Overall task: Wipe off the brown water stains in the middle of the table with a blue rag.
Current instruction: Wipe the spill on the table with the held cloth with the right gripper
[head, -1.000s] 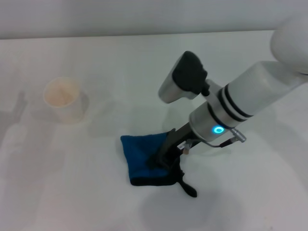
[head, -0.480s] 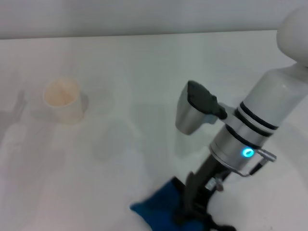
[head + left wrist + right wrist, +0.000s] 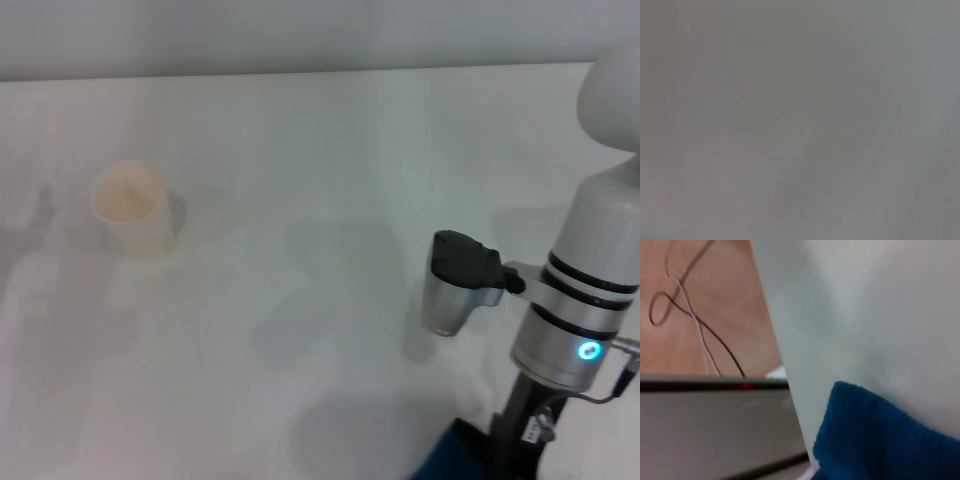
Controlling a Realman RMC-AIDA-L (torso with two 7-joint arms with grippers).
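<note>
The blue rag [image 3: 450, 458] sits at the near edge of the surface [image 3: 330, 150], well apart from the cream paper cup [image 3: 132, 207] and on the opposite side of the open middle from it. Only a corner of the cloth shows in the head view, tucked against the dark lower end of the right arm; the right wrist view shows more of it, a thick blue nap lying on the white top close to the surface's edge [image 3: 875, 440].

The right pincer [image 3: 515, 450] is down at the rag, next to that visible corner, but its tips run out of view, so I cannot tell whether it is clenched on the cloth or merely pressing it. The left pincer is nowhere in the head view, and its wrist camera gives only a flat grey blur.

No brown water stains are distinguishable on the white top between the cup and the rag; at most there are faint grey shadows.

The rag looks soft, light and limp. It should bunch and fold rather than hold shape, and drag easily across the smooth top, more so if damp. A hold on a doubled fold or along the edging would likely grip better than on a single loose layer, which could slip out mid-wipe.
</note>
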